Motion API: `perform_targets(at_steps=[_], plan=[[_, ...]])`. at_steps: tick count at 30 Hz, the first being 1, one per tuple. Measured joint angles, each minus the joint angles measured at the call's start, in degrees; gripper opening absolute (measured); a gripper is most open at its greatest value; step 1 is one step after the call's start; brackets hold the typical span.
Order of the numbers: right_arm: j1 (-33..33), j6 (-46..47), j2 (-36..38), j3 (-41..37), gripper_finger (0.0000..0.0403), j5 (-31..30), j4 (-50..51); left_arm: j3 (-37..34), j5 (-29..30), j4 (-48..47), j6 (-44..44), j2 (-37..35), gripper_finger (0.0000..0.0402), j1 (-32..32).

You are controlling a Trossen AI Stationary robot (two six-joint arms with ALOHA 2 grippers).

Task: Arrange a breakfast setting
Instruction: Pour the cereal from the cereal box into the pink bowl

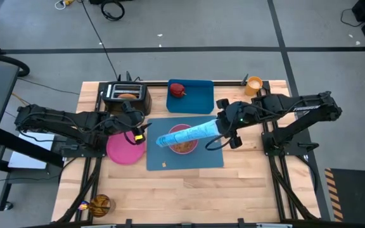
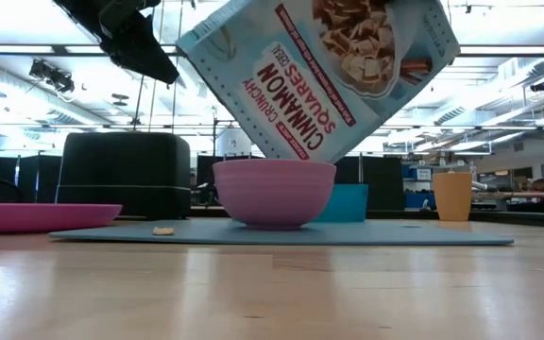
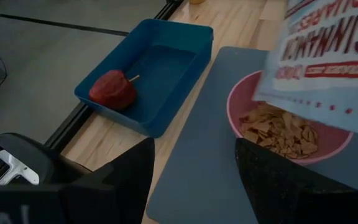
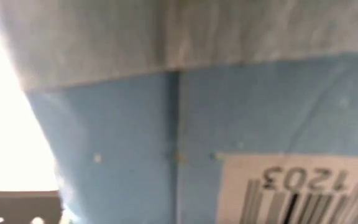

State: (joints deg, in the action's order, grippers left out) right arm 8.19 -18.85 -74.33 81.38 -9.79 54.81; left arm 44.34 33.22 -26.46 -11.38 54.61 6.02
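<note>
The pink bowl point(image 1: 182, 142) stands on the blue mat point(image 1: 198, 158) and holds cereal pieces point(image 3: 278, 127). My right gripper point(image 1: 222, 128) is shut on a blue cereal box point(image 1: 189, 133), which is tilted with its lower end over the bowl point(image 2: 274, 194). My left gripper point(image 1: 139, 133) is open and empty, above the mat's left edge beside the pink plate point(image 1: 125, 151). The red apple point(image 1: 178, 89) lies in the blue tray point(image 1: 198, 98). The toast point(image 1: 127, 97) sits in the black toaster point(image 1: 127, 94). The orange cup point(image 1: 254, 84) stands at the far right. The spoon is out of view. My right gripper holds the cereal box by its raised end point(image 1: 213, 128), the end toward the table's right. It comes at the box from the table's right side. The box is lifted clear and slopes down to the left, its low end point(image 2: 286, 151) just above the bowl. The fingers are on both sides of the box point(image 4: 179, 143).
A cereal piece point(image 1: 165, 164) lies on the mat near its front left. A brown object point(image 1: 99, 204) stands at the table's near left corner. Bare wood lies along the near edge point(image 1: 195, 196).
</note>
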Motion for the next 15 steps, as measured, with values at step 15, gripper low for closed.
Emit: perform_targets(at_steps=[15], plan=[[0.99,2.39,1.03,0.00,0.0151,0.59,1.49,0.00,-0.09,0.04,-0.16,0.00,0.0233,0.36]])
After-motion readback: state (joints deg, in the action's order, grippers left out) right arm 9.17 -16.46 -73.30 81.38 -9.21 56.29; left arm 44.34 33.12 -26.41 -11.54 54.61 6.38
